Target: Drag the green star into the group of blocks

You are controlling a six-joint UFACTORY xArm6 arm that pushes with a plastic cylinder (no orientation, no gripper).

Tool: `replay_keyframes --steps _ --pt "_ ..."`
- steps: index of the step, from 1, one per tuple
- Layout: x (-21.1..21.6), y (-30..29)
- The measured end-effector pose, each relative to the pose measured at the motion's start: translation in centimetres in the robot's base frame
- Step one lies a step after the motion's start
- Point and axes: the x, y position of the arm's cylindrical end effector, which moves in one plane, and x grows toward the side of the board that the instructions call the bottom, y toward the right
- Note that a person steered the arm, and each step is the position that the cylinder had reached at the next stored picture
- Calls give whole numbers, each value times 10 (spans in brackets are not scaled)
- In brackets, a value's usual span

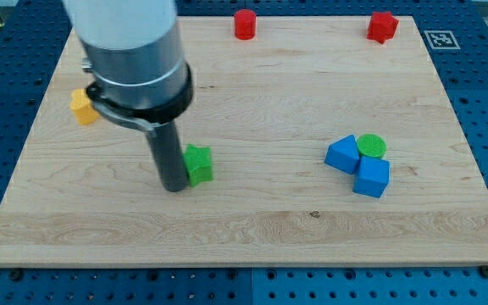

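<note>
The green star (199,163) lies on the wooden board (252,229), left of centre. My tip (175,187) rests on the board right against the star's left side. The group of blocks sits to the view's right: a blue block (342,154), a green round block (372,146) and a blue cube (372,178), all touching one another. The star is well apart from that group.
A red block (244,24) stands at the view's top centre and another red block (382,26) at the top right. An orange block (82,108) sits at the left, partly behind the arm's body (134,59).
</note>
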Motion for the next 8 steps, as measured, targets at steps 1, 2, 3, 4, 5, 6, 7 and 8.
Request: replay_keyframes --steps 1,2,3,4,5,6,7,8 --pt "-6 20" --pt "-18 11" --pt "-26 -15" --pt "-28 -12" --pt "-30 17" --pt "-33 66" --pt "-41 97" --pt "-62 83"
